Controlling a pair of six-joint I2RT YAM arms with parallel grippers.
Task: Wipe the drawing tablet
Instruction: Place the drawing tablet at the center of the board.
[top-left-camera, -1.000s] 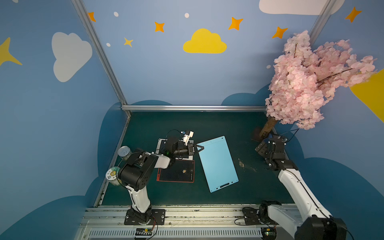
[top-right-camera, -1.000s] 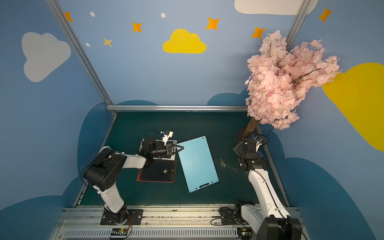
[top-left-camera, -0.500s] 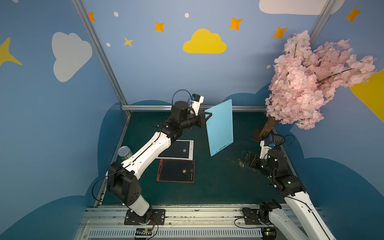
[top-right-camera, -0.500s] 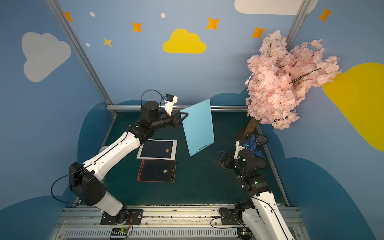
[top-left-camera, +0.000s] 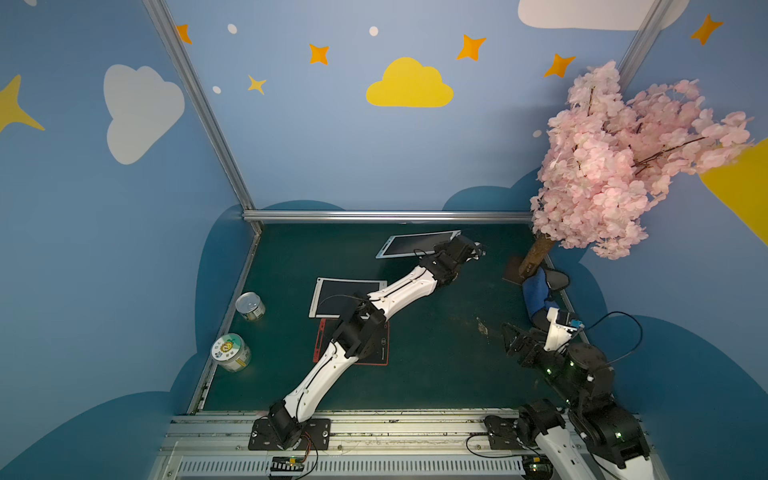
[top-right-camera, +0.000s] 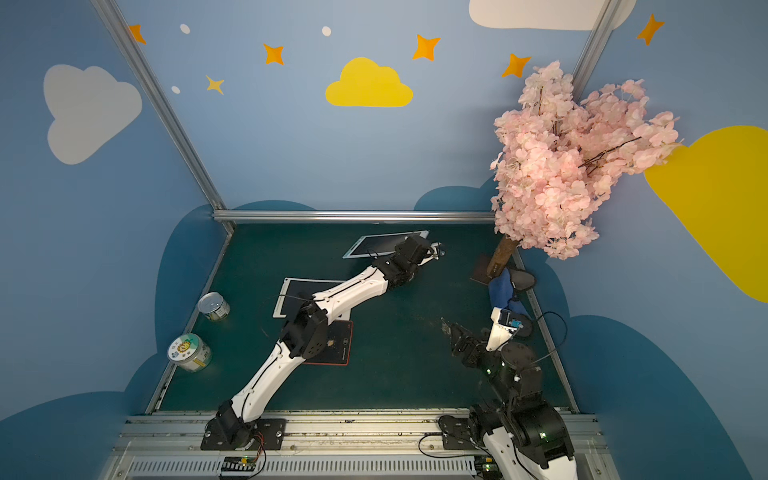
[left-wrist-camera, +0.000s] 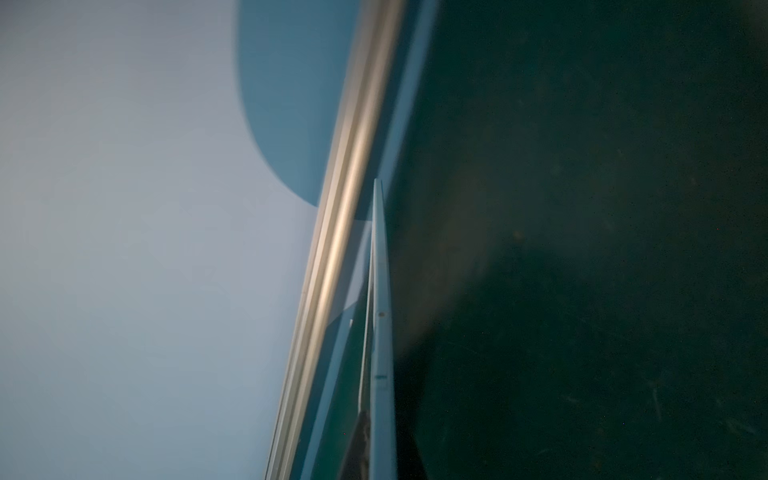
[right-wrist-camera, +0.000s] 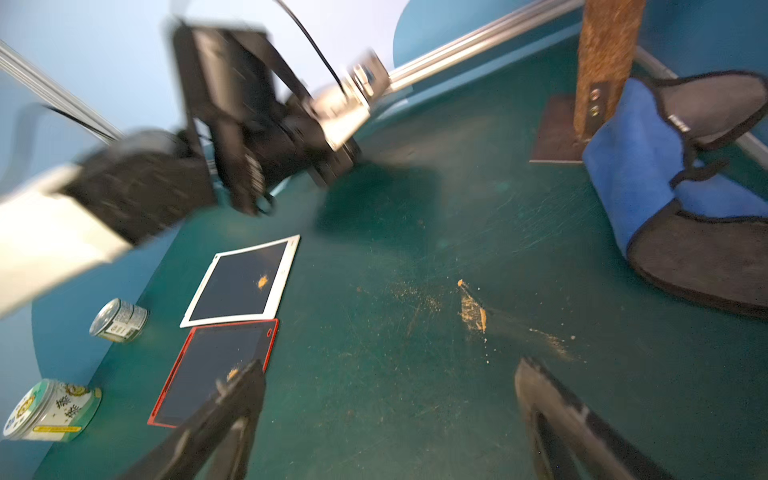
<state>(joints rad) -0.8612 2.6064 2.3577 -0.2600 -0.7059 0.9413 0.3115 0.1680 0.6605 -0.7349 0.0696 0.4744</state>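
A light-blue drawing tablet (top-left-camera: 411, 244) (top-right-camera: 380, 245) sits dark screen up at the back of the green mat, close to the rail. My left gripper (top-left-camera: 446, 248) (top-right-camera: 405, 248) is shut on its right end. In the left wrist view the tablet (left-wrist-camera: 380, 332) shows edge-on between the jaws of the left gripper (left-wrist-camera: 382, 424). Whether it touches the mat I cannot tell. My right gripper (top-left-camera: 509, 336) (right-wrist-camera: 388, 370) hangs open and empty over the mat at the right front. A blue cloth mitt (top-left-camera: 536, 291) (right-wrist-camera: 636, 166) lies by the tree trunk.
A white-framed tablet (top-left-camera: 332, 291) (right-wrist-camera: 237, 286) and a red-framed tablet (top-left-camera: 374, 353) (right-wrist-camera: 216, 365) lie mid-left, partly under the left arm, each with an orange speck. Crumbs (right-wrist-camera: 471, 307) dot the mat. Two cans (top-left-camera: 250, 306) (top-left-camera: 230, 353) stand at the left edge. A pink tree (top-left-camera: 615, 166) overhangs the right back corner.
The left gripper lifted the blue tablet from the mat's middle, held it upright, then carried it to the back, screen up. The right arm drew back from the tree toward the front.
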